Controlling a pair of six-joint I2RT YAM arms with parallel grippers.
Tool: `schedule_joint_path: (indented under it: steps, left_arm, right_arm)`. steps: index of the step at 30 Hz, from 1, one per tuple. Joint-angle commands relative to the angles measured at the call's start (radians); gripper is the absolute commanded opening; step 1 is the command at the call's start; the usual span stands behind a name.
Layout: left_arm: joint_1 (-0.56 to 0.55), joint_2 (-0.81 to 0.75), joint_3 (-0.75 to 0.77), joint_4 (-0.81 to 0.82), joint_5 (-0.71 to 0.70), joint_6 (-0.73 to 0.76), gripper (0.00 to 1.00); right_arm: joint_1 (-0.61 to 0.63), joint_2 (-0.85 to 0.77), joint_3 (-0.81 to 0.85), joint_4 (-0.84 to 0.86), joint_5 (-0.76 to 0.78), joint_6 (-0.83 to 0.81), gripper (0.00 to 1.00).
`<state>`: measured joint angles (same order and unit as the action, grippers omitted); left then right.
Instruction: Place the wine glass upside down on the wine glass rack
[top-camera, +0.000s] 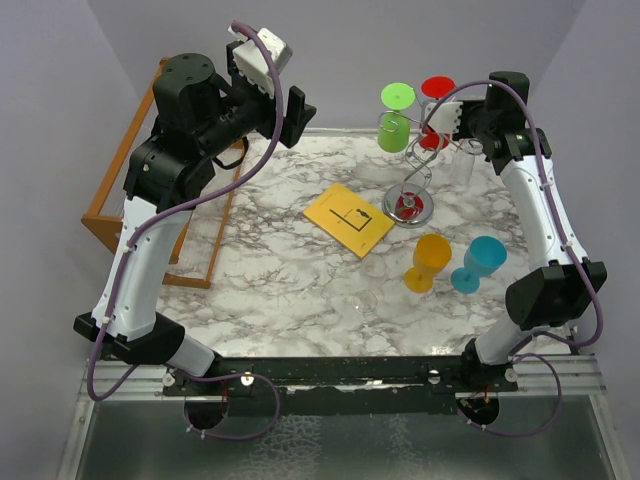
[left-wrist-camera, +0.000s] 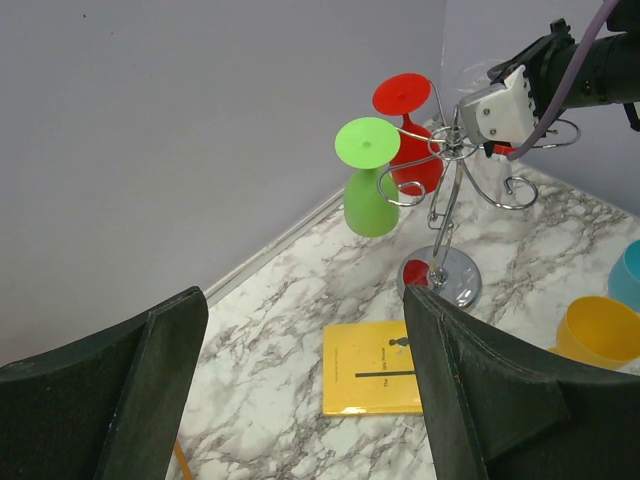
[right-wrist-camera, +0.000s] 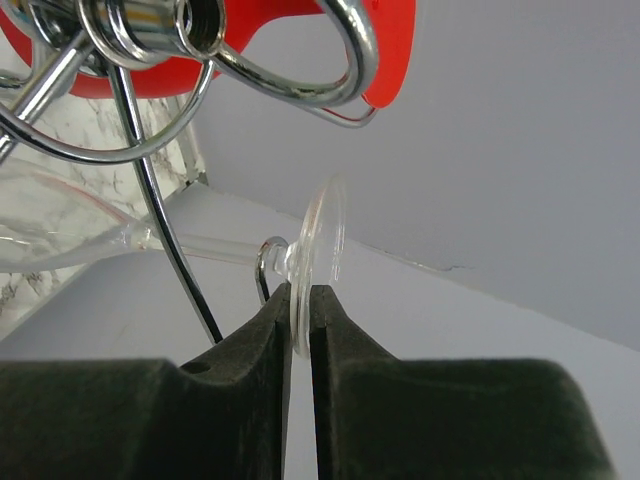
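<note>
The silver wire wine glass rack (top-camera: 408, 205) stands at the back right with a green glass (top-camera: 394, 122) and a red glass (top-camera: 436, 97) hanging upside down on it. My right gripper (right-wrist-camera: 300, 300) is shut on the foot of a clear wine glass (right-wrist-camera: 325, 235). Its stem lies sideways in a curled wire arm (right-wrist-camera: 262, 262) of the rack. In the top view the clear glass (top-camera: 462, 163) hangs just right of the rack's top. My left gripper (left-wrist-camera: 300, 300) is open and empty, raised high above the table's back left (top-camera: 296, 110).
An orange glass (top-camera: 430, 262) and a blue glass (top-camera: 480, 263) stand upright in front of the rack. A yellow book (top-camera: 350, 218) lies mid-table. An orange-brown wooden rack (top-camera: 110, 200) stands on the table's left side. Walls close the back and sides.
</note>
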<state>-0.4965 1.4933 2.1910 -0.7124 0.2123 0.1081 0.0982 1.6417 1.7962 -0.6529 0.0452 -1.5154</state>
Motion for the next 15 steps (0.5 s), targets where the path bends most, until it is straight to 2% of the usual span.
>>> schedule_joint_path:
  steps: [1, 15]
  left_arm:
    - [0.006, -0.015, 0.003, 0.008, 0.011, 0.007, 0.82]
    - [0.007, -0.016, 0.001, 0.007, 0.013, 0.008, 0.82]
  right_arm:
    - [0.009, -0.031, 0.027, -0.007, -0.06, 0.025, 0.12]
    - [0.011, -0.046, 0.038, -0.042, -0.111, 0.061, 0.17]
